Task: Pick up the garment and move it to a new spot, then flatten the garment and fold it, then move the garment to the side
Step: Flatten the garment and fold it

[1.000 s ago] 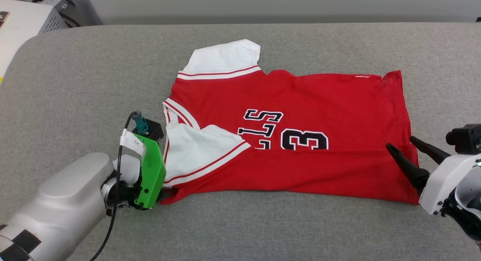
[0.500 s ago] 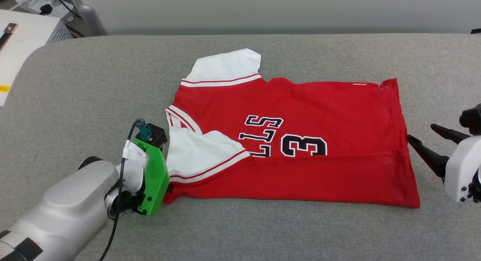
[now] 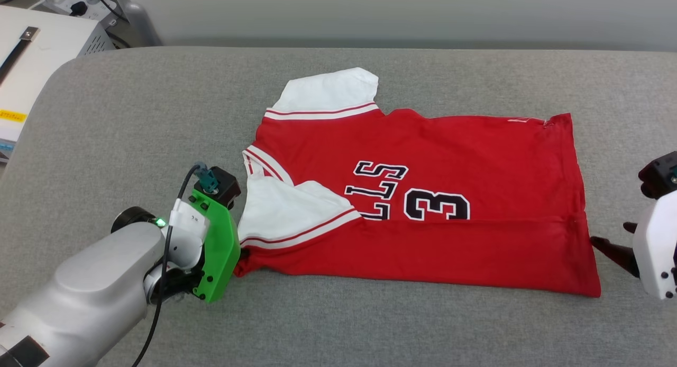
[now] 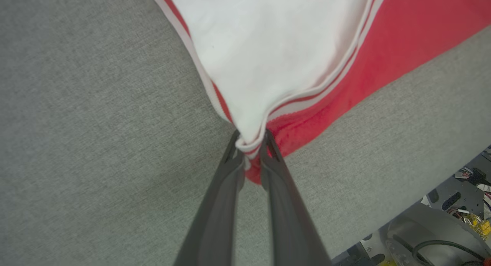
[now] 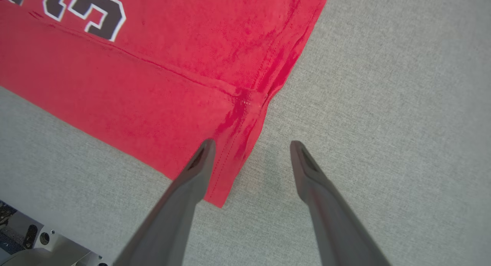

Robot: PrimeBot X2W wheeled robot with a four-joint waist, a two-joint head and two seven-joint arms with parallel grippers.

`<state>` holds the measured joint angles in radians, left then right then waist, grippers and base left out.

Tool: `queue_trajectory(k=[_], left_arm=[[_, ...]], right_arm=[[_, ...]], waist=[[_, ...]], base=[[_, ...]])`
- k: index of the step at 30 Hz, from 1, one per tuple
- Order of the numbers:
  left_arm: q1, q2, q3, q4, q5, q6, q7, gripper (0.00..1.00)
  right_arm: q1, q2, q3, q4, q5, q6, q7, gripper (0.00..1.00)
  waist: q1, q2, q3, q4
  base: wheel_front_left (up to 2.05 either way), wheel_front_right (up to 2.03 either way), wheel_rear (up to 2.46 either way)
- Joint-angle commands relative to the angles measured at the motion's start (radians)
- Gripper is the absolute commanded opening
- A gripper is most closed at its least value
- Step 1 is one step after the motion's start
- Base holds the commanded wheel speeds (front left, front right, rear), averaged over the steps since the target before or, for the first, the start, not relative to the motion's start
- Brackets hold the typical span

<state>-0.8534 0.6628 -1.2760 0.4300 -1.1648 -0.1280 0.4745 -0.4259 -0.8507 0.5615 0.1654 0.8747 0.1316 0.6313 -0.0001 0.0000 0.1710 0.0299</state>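
Note:
The garment [image 3: 423, 198] lies on the grey padded table [image 3: 158, 118], red with white sleeves, its lettering and number facing up and its near long edge folded over. My left gripper [image 4: 251, 137] is shut on the garment [image 4: 284, 47] at its near left corner, pinching white sleeve trim and red cloth; in the head view the green wrist mount [image 3: 217, 256] hides those fingers. My right gripper [image 5: 252, 144] is open and holds nothing, one finger over the hem corner of the garment [image 5: 153, 66], the other over bare table. It sits at the right edge [image 3: 609, 232].
A white equipment box [image 3: 31, 44] and cables stand beyond the table's rounded far left corner. The table's near edge and part of the robot base [image 4: 441, 235] show below the left gripper. Bare grey surface surrounds the garment on all sides.
My left gripper has closed on the garment's near left corner. The right gripper has moved a little, still at the hem corner. The head camera has shifted a little.

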Motion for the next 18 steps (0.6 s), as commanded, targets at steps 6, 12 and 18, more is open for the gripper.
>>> queue_trajectory(k=[6,12,18], left_arm=[[-0.026,-0.001,-0.001,-0.012,0.017,-0.003,-0.013,0.0],[-0.026,-0.004,-0.002,-0.011,0.033,-0.003,-0.018,0.0],[-0.001,-0.008,-0.003,-0.001,0.024,-0.003,-0.029,0.0]], right_arm=[[0.045,0.066,0.017,0.102,-0.003,-0.001,-0.002,1.0],[0.066,0.145,0.06,0.211,-0.002,-0.001,-0.033,1.0],[0.063,0.162,0.098,0.251,0.016,-0.001,-0.083,0.0]], waist=[[0.0001,0.0,0.03,0.017],[0.0001,0.0,0.042,0.021],[0.0001,0.0,0.033,0.015]], base=[[0.0,0.0,0.0],[0.0,0.0,0.0],[0.0,0.0,0.0]])
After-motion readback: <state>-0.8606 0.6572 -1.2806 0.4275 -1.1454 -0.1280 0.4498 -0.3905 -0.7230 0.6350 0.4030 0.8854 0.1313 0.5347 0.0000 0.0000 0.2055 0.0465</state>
